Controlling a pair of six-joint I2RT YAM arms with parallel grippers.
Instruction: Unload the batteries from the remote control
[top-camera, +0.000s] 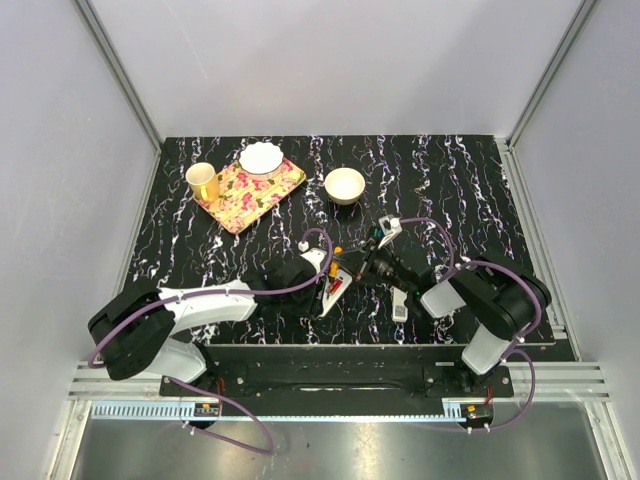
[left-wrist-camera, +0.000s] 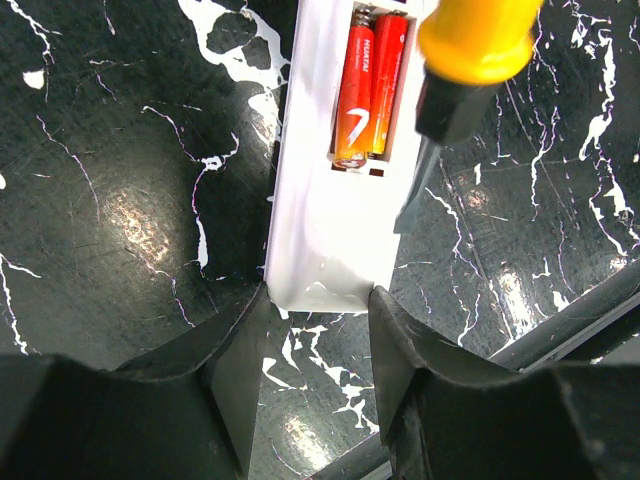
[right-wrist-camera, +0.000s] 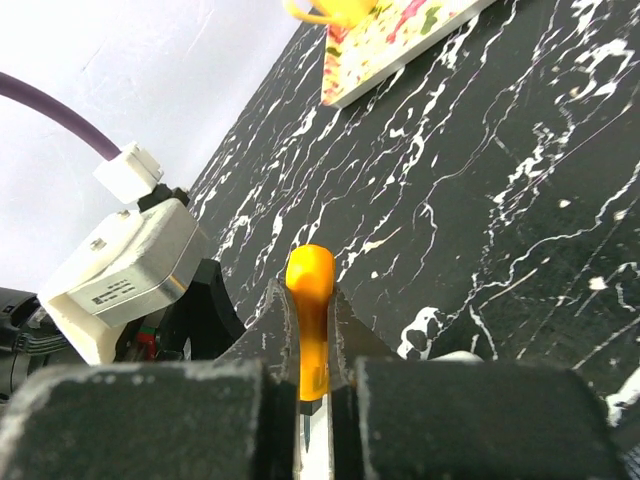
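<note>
**Prying stage of the unloading.** The remote control (left-wrist-camera: 325, 235) is gripped at its near end between the jaws of the left gripper (left-wrist-camera: 320, 305). It is laid on the black marbled table (left-wrist-camera: 120, 200), toward 6 o'clock of the surface in the overhead view. The battery bay is uncovered. Two batteries (left-wrist-camera: 368, 90), both red, are seen side by side inside it, at 12 o'clock of the left wrist view, and neither is lifted yet.

A screwdriver (left-wrist-camera: 478, 40) with a yellow-orange handle is clamped in the right gripper (right-wrist-camera: 312, 315). It is seen entering from 1 o'clock, its blade slanted down past the bay's 3 o'clock edge. The tip appears to lie just off the remote's side, though contact cannot be made out.

The next move is judged to call for the blade to be set under one cell's end and levered up while the remote is pinned. The cells are slim, glossy cylinders, snugly seated, and are judged likely to roll once freed.
</note>
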